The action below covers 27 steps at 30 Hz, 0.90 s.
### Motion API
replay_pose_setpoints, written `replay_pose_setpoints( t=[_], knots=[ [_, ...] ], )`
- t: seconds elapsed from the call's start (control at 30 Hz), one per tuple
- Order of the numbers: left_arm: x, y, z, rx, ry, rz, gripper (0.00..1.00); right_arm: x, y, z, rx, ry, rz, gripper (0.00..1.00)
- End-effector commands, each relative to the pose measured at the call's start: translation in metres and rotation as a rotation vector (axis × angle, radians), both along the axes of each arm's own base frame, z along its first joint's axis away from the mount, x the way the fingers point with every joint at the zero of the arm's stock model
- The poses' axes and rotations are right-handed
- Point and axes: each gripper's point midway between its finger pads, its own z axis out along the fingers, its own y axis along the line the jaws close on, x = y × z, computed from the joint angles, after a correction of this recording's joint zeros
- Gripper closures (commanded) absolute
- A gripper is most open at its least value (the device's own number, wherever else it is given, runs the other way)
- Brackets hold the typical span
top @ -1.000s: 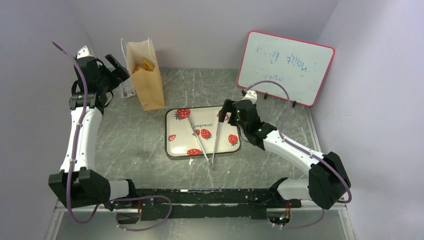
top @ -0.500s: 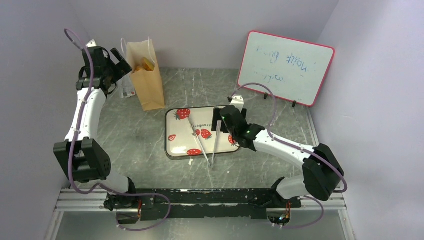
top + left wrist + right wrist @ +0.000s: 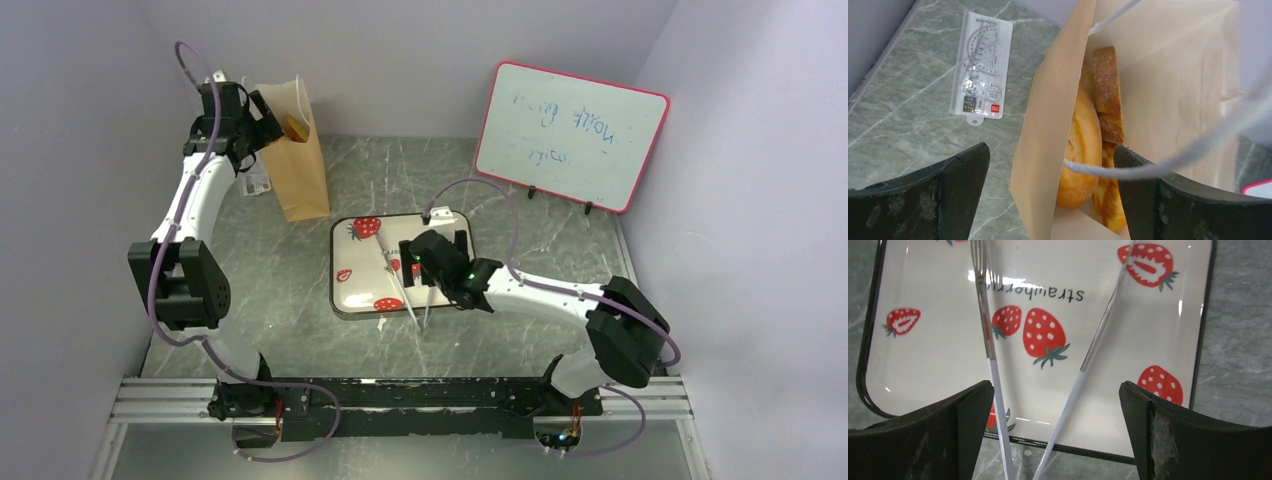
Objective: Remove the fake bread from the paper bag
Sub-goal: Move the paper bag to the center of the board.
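Observation:
The tan paper bag (image 3: 300, 175) stands upright at the back left, its mouth open. Glossy golden fake bread (image 3: 1085, 145) stands on end inside it, with a brown crusty slice (image 3: 1108, 95) behind and a braided piece lower down. My left gripper (image 3: 1050, 195) hovers open at the bag's mouth (image 3: 262, 118). It straddles the bag's near wall (image 3: 1053, 125), one finger outside and one inside beside the bread. A white cord handle (image 3: 1148, 167) crosses in front of the inner finger. My right gripper (image 3: 1055, 435) is open and low over the tray (image 3: 432, 262).
The white strawberry-print tray (image 3: 1148, 310) lies mid-table with slim silver tongs (image 3: 990, 360) across it, their handles between my right fingers. A clear packet with a protractor (image 3: 980, 65) lies left of the bag. A pink-framed whiteboard (image 3: 570, 135) leans at the back right.
My left gripper sank and swung right from beside the bag to its mouth. My right arm swept left and forward across the tray to sit over the tongs.

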Motion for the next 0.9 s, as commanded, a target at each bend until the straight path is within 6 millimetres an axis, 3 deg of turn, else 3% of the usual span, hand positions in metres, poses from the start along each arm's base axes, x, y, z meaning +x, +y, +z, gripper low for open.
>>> replay_pose_setpoints(
  t=[0.0,0.33,0.77,0.87],
  knots=[
    [0.013,0.002,-0.002,0.06,-0.003,0.018,0.15,-0.005,0.005,-0.002,-0.039,-0.013,0.026,0.0],
    [0.021,0.004,-0.028,0.107,0.051,0.018,0.38,-0.021,0.021,-0.027,-0.088,0.011,0.102,0.0],
    [0.028,0.002,-0.042,0.121,0.076,-0.006,0.92,-0.027,0.035,-0.058,-0.121,0.048,0.132,0.0],
    [0.029,0.002,-0.043,0.123,0.078,-0.006,0.93,-0.027,0.035,-0.063,-0.127,0.048,0.13,0.0]
  ],
)
